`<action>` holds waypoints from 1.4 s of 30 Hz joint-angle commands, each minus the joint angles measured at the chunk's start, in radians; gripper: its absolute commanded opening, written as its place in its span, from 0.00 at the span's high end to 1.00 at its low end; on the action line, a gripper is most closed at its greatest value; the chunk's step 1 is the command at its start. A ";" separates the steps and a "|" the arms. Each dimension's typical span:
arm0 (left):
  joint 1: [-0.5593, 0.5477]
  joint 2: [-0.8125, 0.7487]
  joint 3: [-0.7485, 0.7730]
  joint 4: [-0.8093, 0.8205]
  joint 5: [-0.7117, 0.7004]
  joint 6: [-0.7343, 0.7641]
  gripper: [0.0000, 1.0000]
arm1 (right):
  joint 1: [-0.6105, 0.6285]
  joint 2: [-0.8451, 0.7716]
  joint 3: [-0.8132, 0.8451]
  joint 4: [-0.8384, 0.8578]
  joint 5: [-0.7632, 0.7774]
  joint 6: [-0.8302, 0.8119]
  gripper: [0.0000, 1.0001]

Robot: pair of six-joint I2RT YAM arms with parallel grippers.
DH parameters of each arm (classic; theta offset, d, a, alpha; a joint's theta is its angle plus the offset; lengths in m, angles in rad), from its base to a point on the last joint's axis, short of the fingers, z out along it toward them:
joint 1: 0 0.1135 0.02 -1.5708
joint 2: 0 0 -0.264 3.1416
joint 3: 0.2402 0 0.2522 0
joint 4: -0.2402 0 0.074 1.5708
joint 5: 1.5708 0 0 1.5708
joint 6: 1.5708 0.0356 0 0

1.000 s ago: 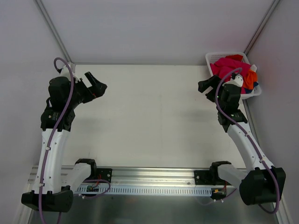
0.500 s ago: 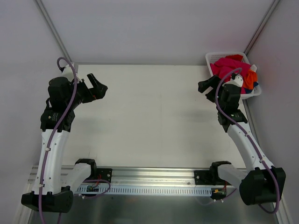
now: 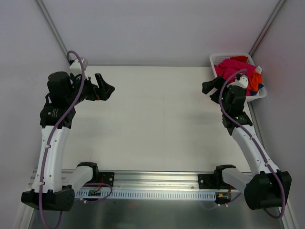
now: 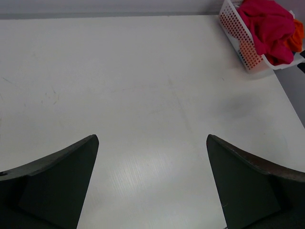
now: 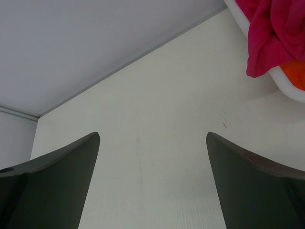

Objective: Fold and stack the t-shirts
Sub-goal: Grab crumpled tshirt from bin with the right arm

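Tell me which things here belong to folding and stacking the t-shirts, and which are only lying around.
For the job:
- magenta-pink cloth t-shirt
- orange cloth t-shirt
- left gripper, open
- right gripper, open

Just there:
- white slotted plastic basket holding the shirts
- white table

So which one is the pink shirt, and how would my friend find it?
Look at the far right corner of the white table, where a white slotted basket sits. The pink shirt is heaped on top inside it and droops over the rim. It is the largest, brightest magenta piece; the orange shirt beside it shows much less.
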 commanded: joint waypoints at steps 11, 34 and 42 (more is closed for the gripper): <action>0.010 0.023 -0.052 0.005 -0.002 -0.015 0.01 | 0.002 0.034 0.073 -0.009 -0.027 -0.007 0.01; 0.006 -0.034 -0.118 0.021 -0.203 -0.041 0.01 | -0.148 0.228 0.418 -0.466 0.051 -0.078 0.01; -0.014 -0.006 -0.109 0.021 -0.197 -0.029 0.01 | -0.267 0.402 0.696 -0.579 0.139 -0.269 0.00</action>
